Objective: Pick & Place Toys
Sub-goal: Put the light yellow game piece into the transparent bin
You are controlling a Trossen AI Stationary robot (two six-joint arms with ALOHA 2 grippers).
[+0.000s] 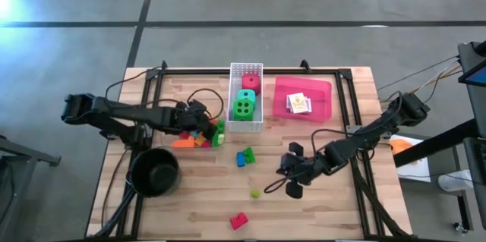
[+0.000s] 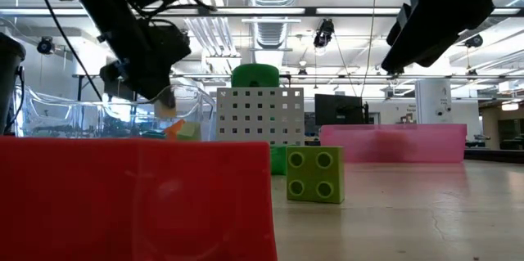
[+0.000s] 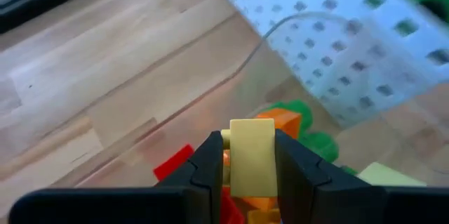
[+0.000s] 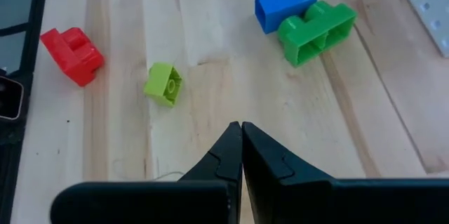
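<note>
My left gripper (image 1: 203, 118) is over a pile of small bricks (image 1: 199, 137) left of the white basket (image 1: 245, 117), shut on a pale yellow brick (image 3: 251, 155). Orange (image 3: 280, 120), red (image 3: 172, 162) and green (image 3: 309, 140) bricks lie beneath it. My right gripper (image 4: 242, 131) is shut and empty, above the bare wood at the table's right front (image 1: 292, 172). A blue brick (image 4: 280, 3) and a green brick (image 4: 317, 31) lie touching on the table. A lime brick (image 4: 163, 83) and a red brick (image 4: 71, 54) lie apart, nearer the front edge. A green die (image 1: 244, 105) and a red die (image 1: 250, 83) sit in the basket. My left gripper pinches the pale yellow brick by its two opposite sides (image 3: 235, 161) between its two fingers. The fingers come slanting down from the table's left. The brick stands out past the fingertips, over the pile of bricks below it.
A pink tray (image 1: 323, 105) with a card pack (image 1: 300, 103) stands right of the basket. A round black pot (image 1: 154, 172) stands at the front left. A clear plastic wall (image 3: 231, 76) curves beside the brick pile. Cables run along the table's left and right sides.
</note>
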